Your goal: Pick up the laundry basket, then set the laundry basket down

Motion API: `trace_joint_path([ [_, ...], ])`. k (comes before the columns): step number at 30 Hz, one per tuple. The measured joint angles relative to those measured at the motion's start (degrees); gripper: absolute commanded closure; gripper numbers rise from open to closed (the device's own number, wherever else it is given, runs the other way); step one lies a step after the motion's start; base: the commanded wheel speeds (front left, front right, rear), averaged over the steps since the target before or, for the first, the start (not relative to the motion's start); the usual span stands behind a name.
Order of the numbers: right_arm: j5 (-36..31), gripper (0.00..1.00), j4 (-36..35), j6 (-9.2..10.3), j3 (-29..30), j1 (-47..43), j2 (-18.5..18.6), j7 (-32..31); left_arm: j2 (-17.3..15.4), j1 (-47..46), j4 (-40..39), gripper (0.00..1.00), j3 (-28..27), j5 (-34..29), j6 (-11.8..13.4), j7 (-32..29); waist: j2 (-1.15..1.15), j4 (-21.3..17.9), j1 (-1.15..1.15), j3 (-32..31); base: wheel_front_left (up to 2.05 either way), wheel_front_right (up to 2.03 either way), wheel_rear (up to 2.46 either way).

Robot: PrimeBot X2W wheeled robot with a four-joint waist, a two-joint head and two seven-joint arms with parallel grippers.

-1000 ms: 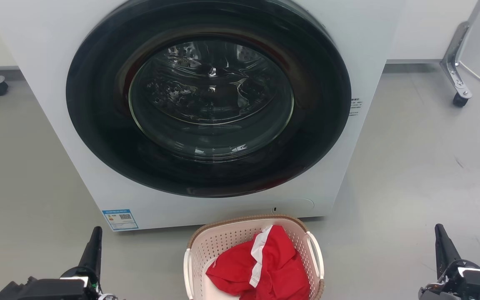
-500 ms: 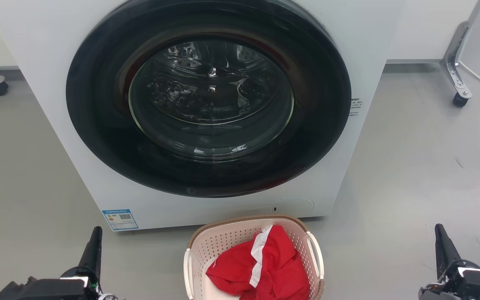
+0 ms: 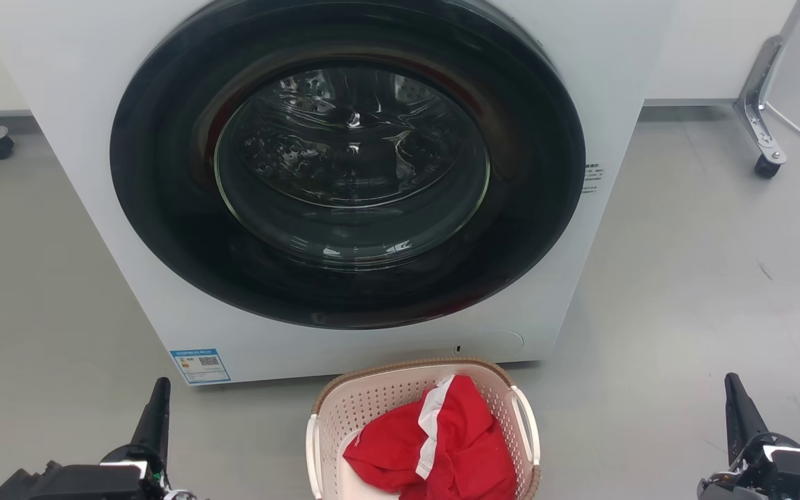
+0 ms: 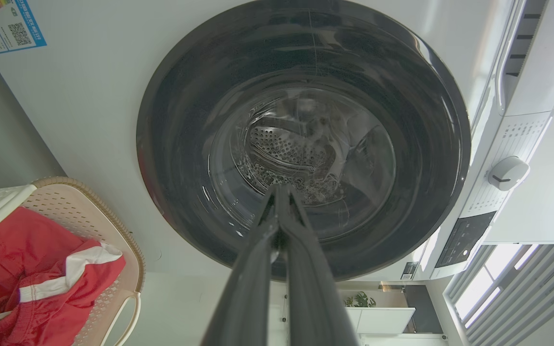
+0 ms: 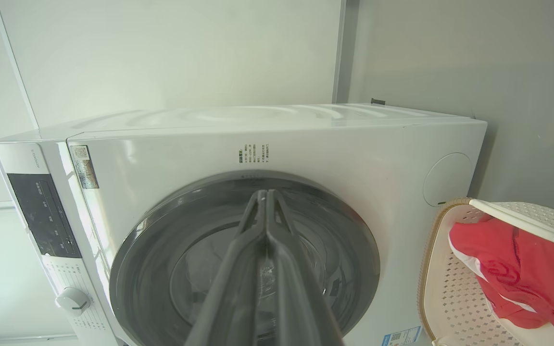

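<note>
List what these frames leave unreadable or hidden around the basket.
Head view: near end of the laundry basket, cut off by the bottom edge.
Head view: the basket's floor, mostly covered by the red garment.
Head view: print on the blue label, too small to read.

a: where's the right gripper (image 5: 266,194)?
b: fingers pressed together, tips touching, pointed at the washing machine (image 5: 277,139) door (image 5: 349,254).
a: and off to its right?
b: the laundry basket (image 5: 433,288) — well apart from the fingers, red garment (image 5: 522,269) inside. a knob (image 5: 72,302) sits far to its left.
</note>
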State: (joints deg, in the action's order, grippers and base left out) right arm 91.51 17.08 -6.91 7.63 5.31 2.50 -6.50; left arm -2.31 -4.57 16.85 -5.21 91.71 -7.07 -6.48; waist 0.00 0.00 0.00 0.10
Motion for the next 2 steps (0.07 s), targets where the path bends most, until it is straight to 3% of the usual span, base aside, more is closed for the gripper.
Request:
trace_joint_path([
  [2, 0.0, 1.0, 0.0, 0.0, 0.0, 0.0, 0.0, 0.0, 0.0, 0.0, 0.0, 1.0, 0.0, 0.0, 0.0, 0.0, 0.0, 0.0, 0.0, 0.0, 0.0, 0.0, 0.0],
])
